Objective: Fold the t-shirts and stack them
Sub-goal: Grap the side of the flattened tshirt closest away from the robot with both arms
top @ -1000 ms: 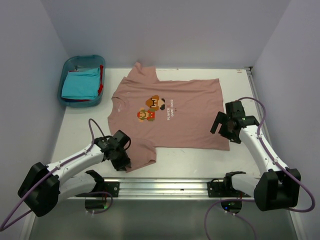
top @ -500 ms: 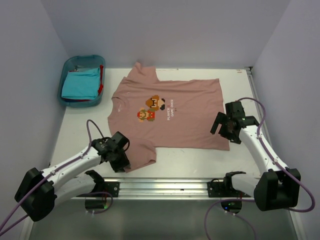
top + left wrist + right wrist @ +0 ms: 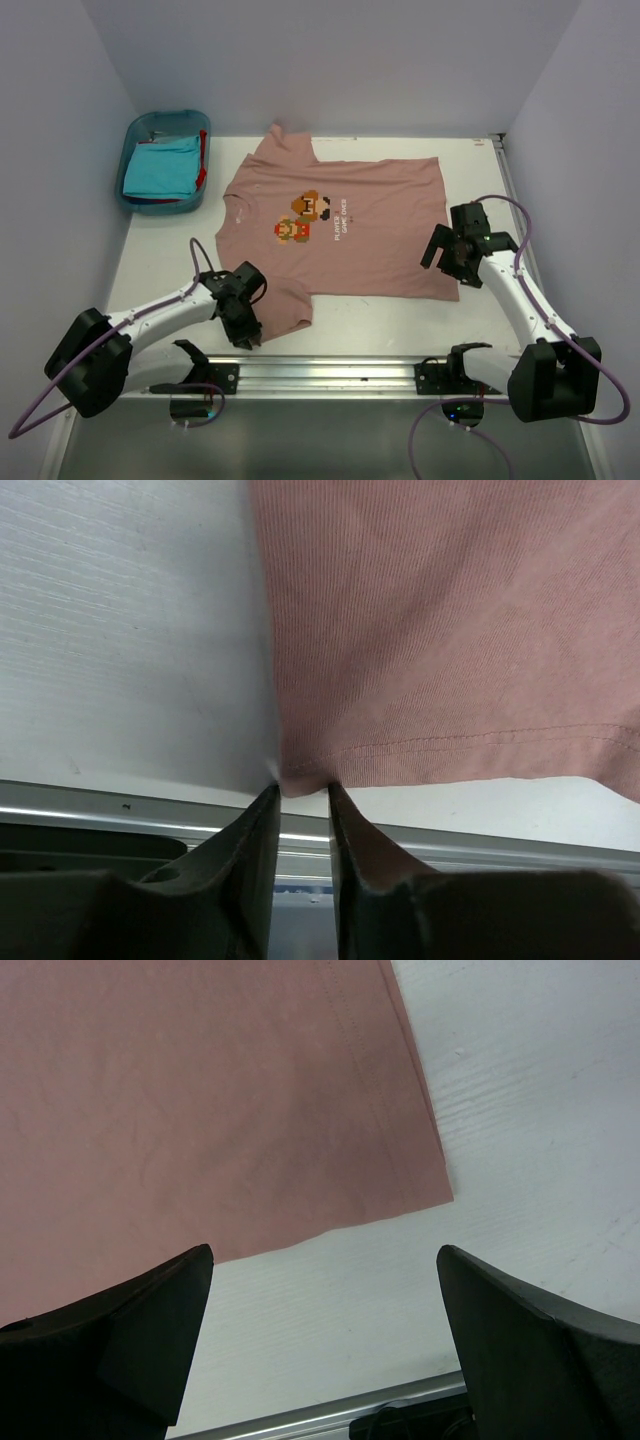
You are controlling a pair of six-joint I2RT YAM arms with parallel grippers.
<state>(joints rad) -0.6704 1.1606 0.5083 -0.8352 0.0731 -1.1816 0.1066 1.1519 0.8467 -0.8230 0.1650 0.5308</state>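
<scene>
L jaws pinch pink tee [image 3: 450, 630] sleeve corner.

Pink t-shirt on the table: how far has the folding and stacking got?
On the table nothing is folded: the pink t-shirt lies spread flat. In hand: the left gripper pinches its near sleeve corner; the right gripper hangs open over the hem corner. To do: every fold, plus the turquoise t-shirt and red t-shirt in the blue bin.

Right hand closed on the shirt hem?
No, the right hand is wide open, with the hem corner of the pink t-shirt flat below its fingers.
</scene>
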